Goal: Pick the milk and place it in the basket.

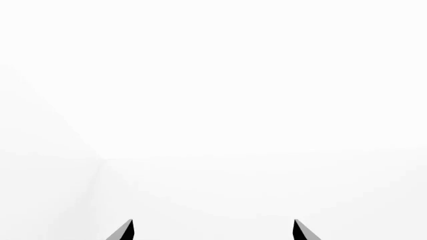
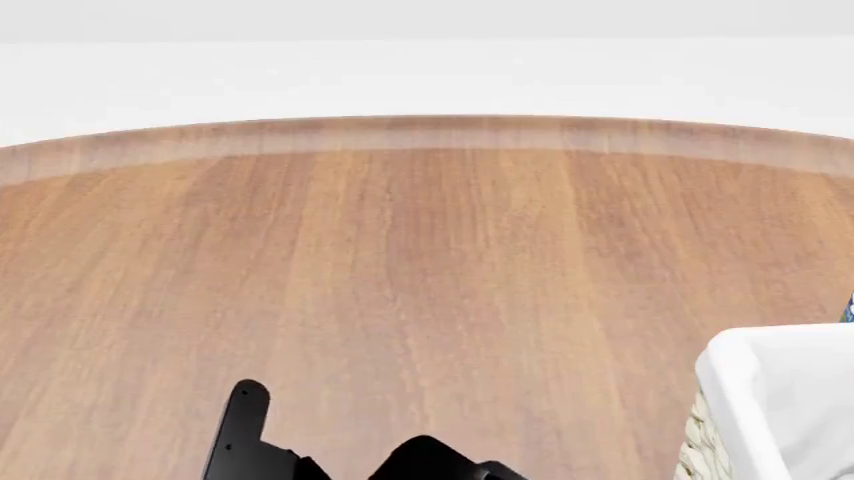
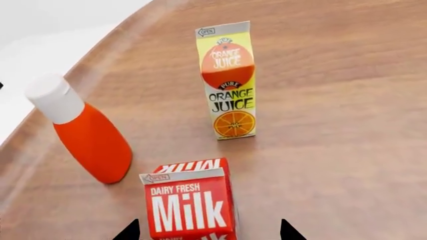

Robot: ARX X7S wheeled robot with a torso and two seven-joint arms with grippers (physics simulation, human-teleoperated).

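Three containers are standing upright before the right gripper (image 3: pixel 208 234): an orange bottle (image 3: pixel 88 135) left, the milk (image 3: pixel 190 202) between its spread fingertips, long axis vertical, lettering facing the camera, the orange juice carton (image 3: pixel 227 82) beyond. Only the head view is showing the basket (image 2: pixel 781 410); the left gripper (image 1: pixel 213 231) is gaping, holding nothing.

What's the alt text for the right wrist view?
A red milk carton stands on a wooden table, centred between the two open fingertips of the right claw. Beyond it stand an orange juice carton and, off to one side, an orange bottle with a white cap, near the table's curved edge.
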